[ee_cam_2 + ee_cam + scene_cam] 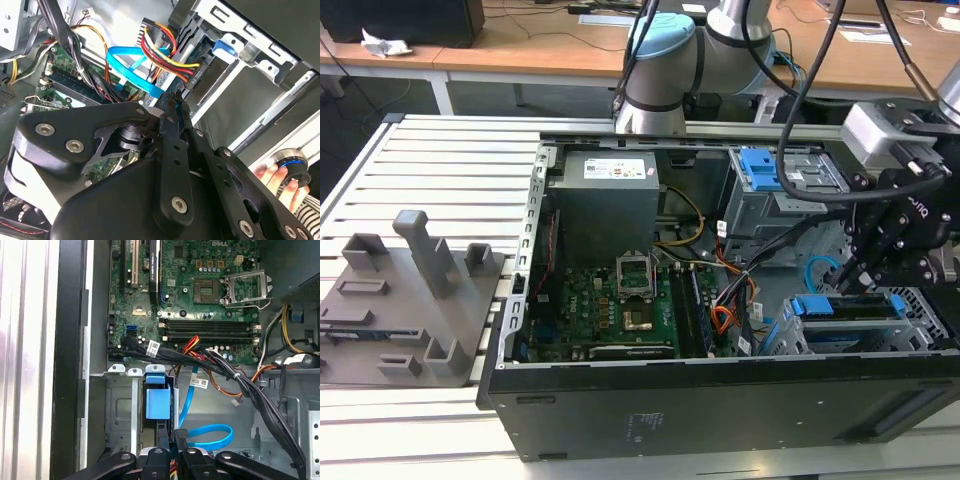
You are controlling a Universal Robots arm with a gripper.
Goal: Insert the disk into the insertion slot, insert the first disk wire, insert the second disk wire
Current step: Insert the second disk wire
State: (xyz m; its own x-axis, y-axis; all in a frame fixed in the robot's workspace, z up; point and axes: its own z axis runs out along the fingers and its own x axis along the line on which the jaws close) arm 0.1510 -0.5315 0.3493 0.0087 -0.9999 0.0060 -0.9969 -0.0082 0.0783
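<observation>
Though half-hidden, disk [850, 306] seated lengthwise in insertion slot [920, 335], under gripper [855, 280].

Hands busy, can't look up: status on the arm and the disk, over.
Pincer low over the disk. Disk's blue frame sits in the insertion slot. Blue cable looped beside pincer; black wire bundle crosses close by.

Tool [172, 452] over blue disk frame [157, 402] — motherboard [200, 290] beyond.
</observation>
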